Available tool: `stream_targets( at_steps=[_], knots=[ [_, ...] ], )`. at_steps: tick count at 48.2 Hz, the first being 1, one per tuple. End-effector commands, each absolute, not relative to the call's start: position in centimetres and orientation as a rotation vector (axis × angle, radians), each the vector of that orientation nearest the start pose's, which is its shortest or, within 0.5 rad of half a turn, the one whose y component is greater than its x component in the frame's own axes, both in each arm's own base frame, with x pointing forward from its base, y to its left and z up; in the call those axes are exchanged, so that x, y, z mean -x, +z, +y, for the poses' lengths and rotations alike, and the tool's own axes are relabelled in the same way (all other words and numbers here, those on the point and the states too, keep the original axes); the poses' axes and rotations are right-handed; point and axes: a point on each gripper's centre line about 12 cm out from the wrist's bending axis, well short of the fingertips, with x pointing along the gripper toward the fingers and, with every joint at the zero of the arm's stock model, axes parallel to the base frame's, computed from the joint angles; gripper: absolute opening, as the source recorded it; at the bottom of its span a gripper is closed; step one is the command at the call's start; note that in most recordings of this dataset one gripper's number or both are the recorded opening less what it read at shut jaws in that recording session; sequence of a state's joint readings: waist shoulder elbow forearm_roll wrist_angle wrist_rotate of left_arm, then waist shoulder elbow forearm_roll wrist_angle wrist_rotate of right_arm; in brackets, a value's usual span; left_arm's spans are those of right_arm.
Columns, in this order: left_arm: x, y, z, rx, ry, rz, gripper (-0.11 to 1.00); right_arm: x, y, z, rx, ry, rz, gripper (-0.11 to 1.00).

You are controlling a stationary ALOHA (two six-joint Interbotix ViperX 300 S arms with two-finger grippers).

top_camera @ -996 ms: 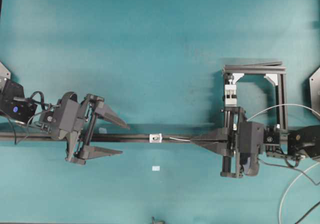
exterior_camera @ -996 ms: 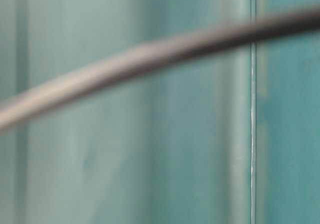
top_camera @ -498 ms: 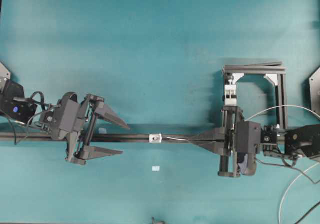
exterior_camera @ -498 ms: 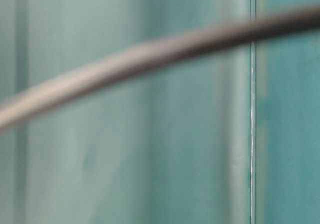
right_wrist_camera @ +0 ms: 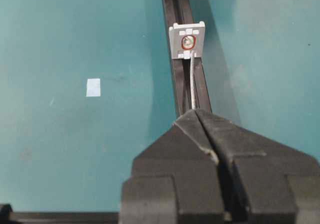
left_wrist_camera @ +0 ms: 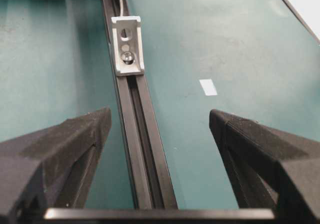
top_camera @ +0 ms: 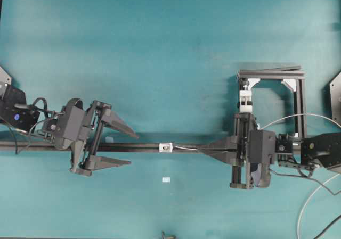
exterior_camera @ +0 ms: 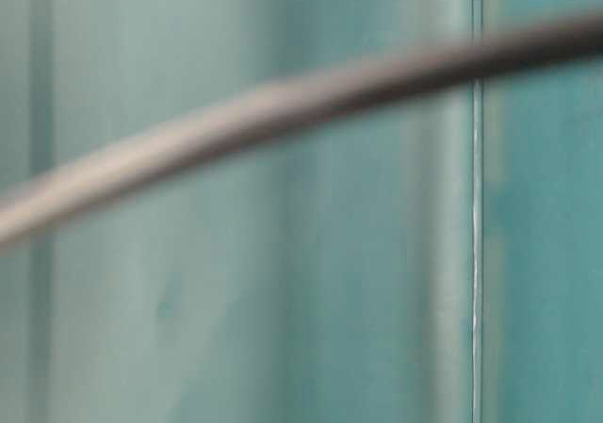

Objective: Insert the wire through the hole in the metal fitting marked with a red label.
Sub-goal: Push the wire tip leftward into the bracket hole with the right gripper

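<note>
Wire [right_wrist_camera: 192, 82] tip nearer metal fitting [right_wrist_camera: 187, 40]; right pincer [right_wrist_camera: 196, 113] advanced.

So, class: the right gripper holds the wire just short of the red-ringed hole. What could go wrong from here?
1. The wire tip sits just below the hole; pushed on, it may hit the metal fitting face.
2. The thin wire juts well beyond the right gripper and may bow.
3. The open left gripper waits far from the fitting, so it cannot steady anything.

arms: black | end effector fingers [left_wrist_camera: 60, 149]: black, wedge-shaped | cables: white and black
</note>
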State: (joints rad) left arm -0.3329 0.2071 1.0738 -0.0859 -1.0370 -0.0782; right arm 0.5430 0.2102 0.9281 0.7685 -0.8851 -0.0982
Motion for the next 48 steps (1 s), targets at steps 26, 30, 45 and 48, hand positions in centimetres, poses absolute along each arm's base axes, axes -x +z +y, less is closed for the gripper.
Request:
stream_targets(
  at_steps=[26, 30, 45, 48],
  knots=[
    [-30.92, 9.78, -9.69, 0.072, -0.244, 0.233, 0.78, -33.22, 10.28, 12.11, -0.229, -0.096, 0.304, -0.01],
    [-30.90, 9.78, -9.74, 0.071, -0.246, 0.233, 0.78, -33.28, 10.31, 12.08, -0.230, -0.098, 0.302, -0.01],
    [-30.92, 9.83, -9.69, 0.072, -0.244, 0.232, 0.78, -33.47, 10.39, 12.08, -0.226, -0.094, 0.298, -0.01],
    [-30.90, 9.78, -9.74, 0.071, -0.246, 0.233, 0.78, -33.48, 10.41, 12.14, -0.223, -0.087, 0.297, -0.01]
  ],
)
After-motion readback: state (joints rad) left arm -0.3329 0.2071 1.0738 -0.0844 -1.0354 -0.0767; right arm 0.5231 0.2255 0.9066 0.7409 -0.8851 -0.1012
